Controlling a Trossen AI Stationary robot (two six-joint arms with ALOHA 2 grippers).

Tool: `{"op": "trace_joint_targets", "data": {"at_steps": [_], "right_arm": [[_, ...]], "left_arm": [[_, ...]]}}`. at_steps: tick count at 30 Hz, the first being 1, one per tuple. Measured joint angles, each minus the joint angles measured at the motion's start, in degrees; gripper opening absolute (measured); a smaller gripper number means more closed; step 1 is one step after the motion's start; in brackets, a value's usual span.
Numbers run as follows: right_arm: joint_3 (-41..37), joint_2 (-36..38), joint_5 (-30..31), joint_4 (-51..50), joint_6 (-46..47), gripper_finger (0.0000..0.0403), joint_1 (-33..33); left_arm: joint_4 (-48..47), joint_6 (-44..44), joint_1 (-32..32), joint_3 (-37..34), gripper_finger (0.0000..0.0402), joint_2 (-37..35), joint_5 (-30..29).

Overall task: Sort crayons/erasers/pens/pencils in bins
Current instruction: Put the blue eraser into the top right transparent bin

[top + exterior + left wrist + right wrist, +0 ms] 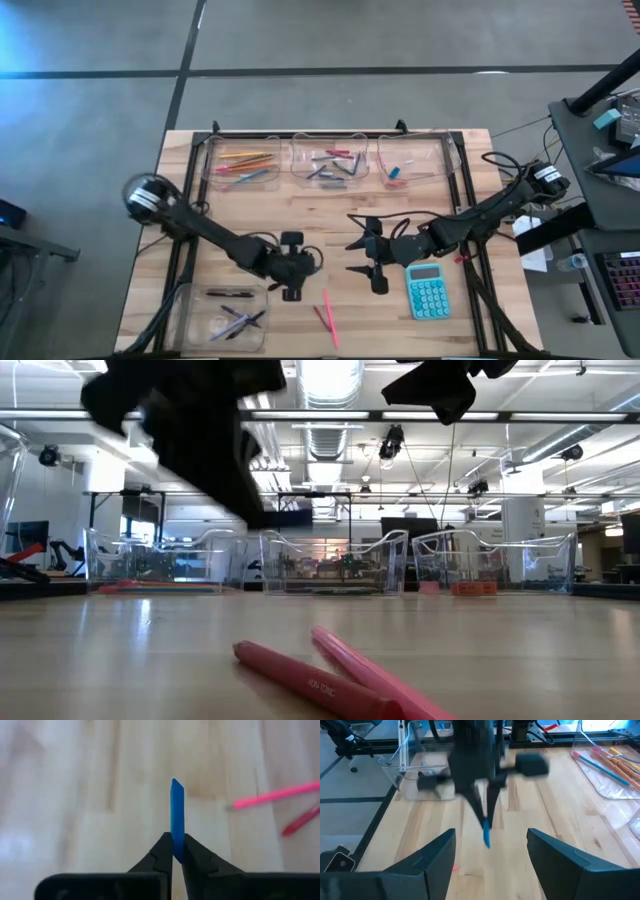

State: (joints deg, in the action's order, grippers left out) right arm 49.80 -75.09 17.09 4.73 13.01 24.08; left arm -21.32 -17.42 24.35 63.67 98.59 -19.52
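Left pincer (292, 292) is clenched on a thin blue eraser (177, 815), gripped by one end so the rest pokes straight out past the tips; it hangs above the table (400, 200) a little left of centre, toward the near edge. An eraser, by its short, flat shape and slanted end; only the edge shows in the left wrist view, and the right wrist view shows it blurred, pointing down. Right pincer (372, 262) is spread wide and holds nothing, at mid-table, facing the left one. Three bins (330, 160) sit along the far edge, a fourth bin (222, 312) at the near left corner, just beside the left pincer, so that arm is nearer it. Near bin holds dark pens (240, 318); far-left bin has pencils (245, 165). Two pink-red sticks (326, 315) lie loose near the near edge, just right of the left pincer, long axes roughly toward the far edge. Teal calculator (427, 290) sits by the right pincer. Contents of the far middle and right bins are too small to sort out.
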Motion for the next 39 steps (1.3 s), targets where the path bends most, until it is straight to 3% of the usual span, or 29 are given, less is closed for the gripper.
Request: {"op": "trace_joint_targets", "data": {"at_steps": [5, 10, 13, 17, 22, 32, 39], "right_arm": [[-0.6, 0.0, 4.0, 0.3, -0.8, 0.0233, 0.0], [-1.9, 0.0, 6.1, 1.6, -0.9, 0.0233, -0.3], [-3.4, 0.0, 6.1, 7.5, -2.0, 0.0233, -0.5], [-5.2, 0.0, 6.1, 13.8, -4.1, 0.0233, -0.6], [-5.4, 0.0, 6.0, 14.0, -3.3, 0.0233, -1.3], [-5.5, -6.1, 5.1, 21.3, -3.1, 0.0228, -3.0], [-5.2, -7.0, 1.8, 23.4, -2.4, 0.0188, -4.3]], "left_arm": [[9.8, 8.2, -0.3, -3.5, 0.0004, -8.6, -3.6], [31.6, 14.8, -2.7, -11.6, 0.0003, -13.8, 0.0], [38.2, 14.9, -4.9, -14.9, 0.0003, -14.3, 1.0], [42.8, 14.8, -6.4, -16.7, 0.0003, -13.1, 1.1], [48.7, 14.9, -6.4, -17.2, 0.0002, -10.7, 1.6], [49.7, 14.8, -6.4, -16.9, 0.0005, -10.1, 2.8], [49.0, 14.8, -6.4, -17.2, 0.0007, -10.1, 2.9]]}}
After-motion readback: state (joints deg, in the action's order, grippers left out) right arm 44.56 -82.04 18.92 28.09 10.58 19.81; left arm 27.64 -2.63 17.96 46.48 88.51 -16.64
